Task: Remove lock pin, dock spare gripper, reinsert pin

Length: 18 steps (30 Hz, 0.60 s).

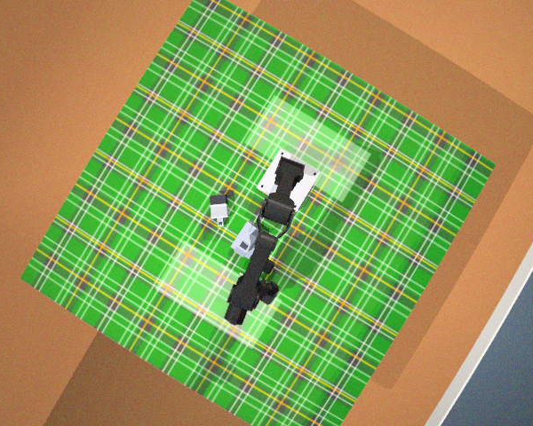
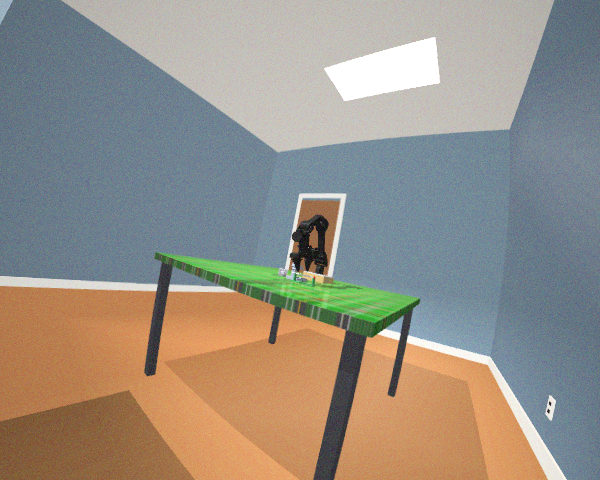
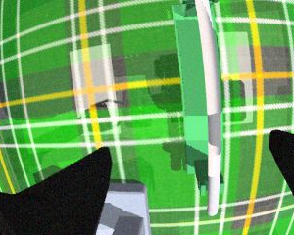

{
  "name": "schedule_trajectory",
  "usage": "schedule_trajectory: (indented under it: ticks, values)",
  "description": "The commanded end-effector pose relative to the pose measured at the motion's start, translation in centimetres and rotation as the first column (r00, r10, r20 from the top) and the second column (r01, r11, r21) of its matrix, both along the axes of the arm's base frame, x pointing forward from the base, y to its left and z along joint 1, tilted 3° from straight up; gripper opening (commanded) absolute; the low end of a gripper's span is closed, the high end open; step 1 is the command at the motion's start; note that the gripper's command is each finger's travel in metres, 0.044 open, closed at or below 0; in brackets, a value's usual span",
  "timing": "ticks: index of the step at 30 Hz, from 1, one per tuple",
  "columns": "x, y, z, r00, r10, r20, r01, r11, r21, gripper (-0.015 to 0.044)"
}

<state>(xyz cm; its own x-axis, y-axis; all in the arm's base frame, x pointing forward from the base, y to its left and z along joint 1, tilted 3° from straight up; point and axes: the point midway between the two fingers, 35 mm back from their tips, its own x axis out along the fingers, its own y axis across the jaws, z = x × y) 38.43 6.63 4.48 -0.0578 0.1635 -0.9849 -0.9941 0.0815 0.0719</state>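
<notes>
In the wrist view the lock pin point(image 3: 210, 92), a white rod with a red cap, lies lengthwise on the green plaid table between my fingers. Nothing grips it. My gripper point(image 3: 194, 148) is open wide, with one black finger at the lower left and the other at the right edge. The grey mount point(image 3: 123, 229) point(image 1: 244, 240) with its socket sits at the lower left of the wrist view, beside my arm point(image 1: 258, 270). The spare gripper point(image 1: 218, 209), a small grey and white block, lies on the table to the left of the mount, apart from it.
The arm's base stands on a white plate point(image 1: 266, 181) near the table's middle. The plaid table point(image 1: 120, 183) point(image 2: 362, 304) stands on dark legs in a blue-walled room, and a door is behind the arm point(image 2: 308, 242).
</notes>
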Motion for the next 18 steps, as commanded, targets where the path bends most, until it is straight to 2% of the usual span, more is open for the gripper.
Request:
schedule_trajectory:
  ticks: [1,18]
  values:
    - [0.0,0.0,1.0,1.000,0.000,0.002,0.000,1.000,0.000,0.0440]
    - [-0.5,-0.1,4.0,1.000,-0.001,-0.026,0.001,1.000,-0.003,0.0440]
